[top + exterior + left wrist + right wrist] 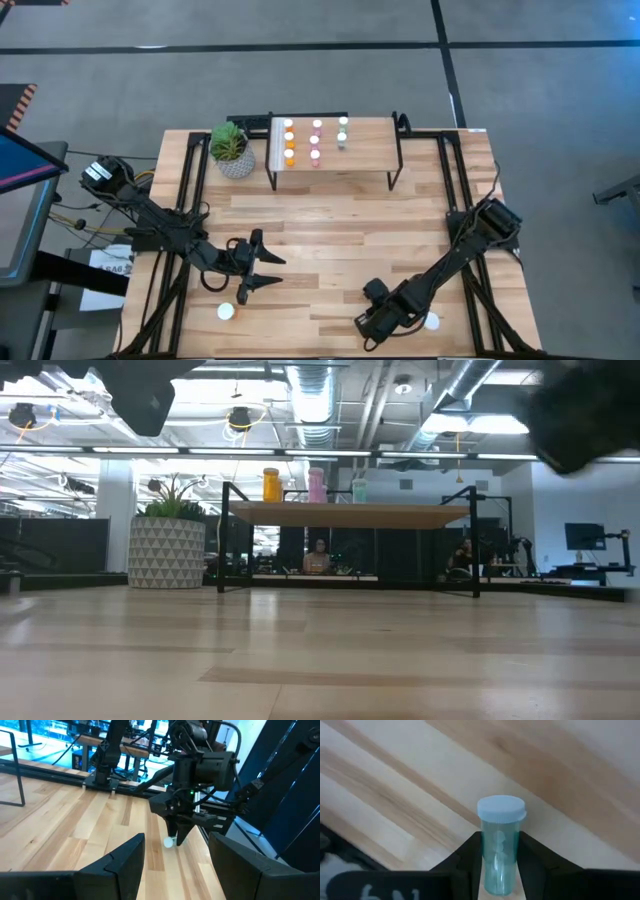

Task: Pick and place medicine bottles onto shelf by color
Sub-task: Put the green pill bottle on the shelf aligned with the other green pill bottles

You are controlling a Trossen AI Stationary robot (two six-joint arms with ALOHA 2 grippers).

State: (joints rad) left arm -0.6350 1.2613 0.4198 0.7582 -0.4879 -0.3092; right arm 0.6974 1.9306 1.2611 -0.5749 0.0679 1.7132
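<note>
In the high view the right gripper point(372, 322) sits low at the bottom centre-right of the frame, near the desk's point(330, 235) front edge. Its wrist view shows a teal bottle point(500, 852) with a white cap upright between the two dark fingers point(467, 857), which press against its sides, so the gripper is closed on it. In the left wrist view the same gripper point(176, 839) points down at the desk with a white cap showing at its tip.

The left gripper point(255, 268) lies at the lower left of the high view with its fingers spread wide and nothing between them. Just below it in the frame a white-capped bottle point(226, 312) stands on the desk; another white cap point(432, 322) shows beside the right arm at the lower right.

The shelf point(335, 150) stands at the top centre of the high view, carrying bottles in three columns: orange point(289, 155), pink point(316, 153) and teal point(342, 138). A potted plant point(232, 150) stands just left of it.
</note>
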